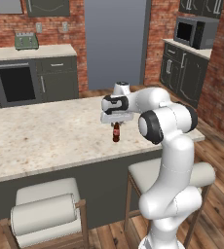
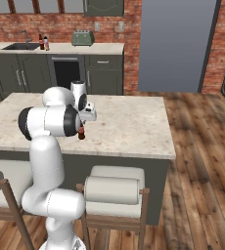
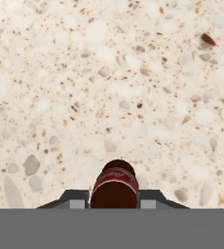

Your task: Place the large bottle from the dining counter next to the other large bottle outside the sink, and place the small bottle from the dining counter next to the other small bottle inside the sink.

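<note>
In your left base view: the table (image 1: 46, 136), a wide island with a pale speckled stone top on a dark base, carries one small bottle (image 1: 116, 132), short, dark brown, red label, standing upright near the near edge toward the right end. The tool (image 1: 116, 121) hangs straight down over that bottle, its body covering the bottle's top; the white arm rises from the lower right. Two pale cushioned stools (image 1: 48, 209) stand against the near side of the table. Behind, you have a dark oven (image 1: 16, 83), a green toaster (image 1: 26, 41) on the back worktop, and a microwave (image 1: 196, 32) at upper right. In your right base view: the same small bottle (image 2: 81, 132) shows just past the arm's dark elbow joint, upright on the table (image 2: 129, 127), with the tool (image 2: 83, 117) above it. On the far worktop at upper left sits the sink (image 2: 17, 47), and just beside it on the worktop stand two bottles: a tall dark brown bottle (image 2: 41, 42) and a pale-bodied bottle (image 2: 46, 43) touching or nearly touching it; detail there is too small to read. A toaster (image 2: 83, 37) stands further right. In your hand view: the small bottle (image 3: 114, 187) sits at the bottom centre, seen from above, red label band visible, against the speckled table top (image 3: 109, 73). The tool (image 3: 114, 203) has a dark finger tip on each side of the bottle, drawn in against its sides, pinching it.
</note>
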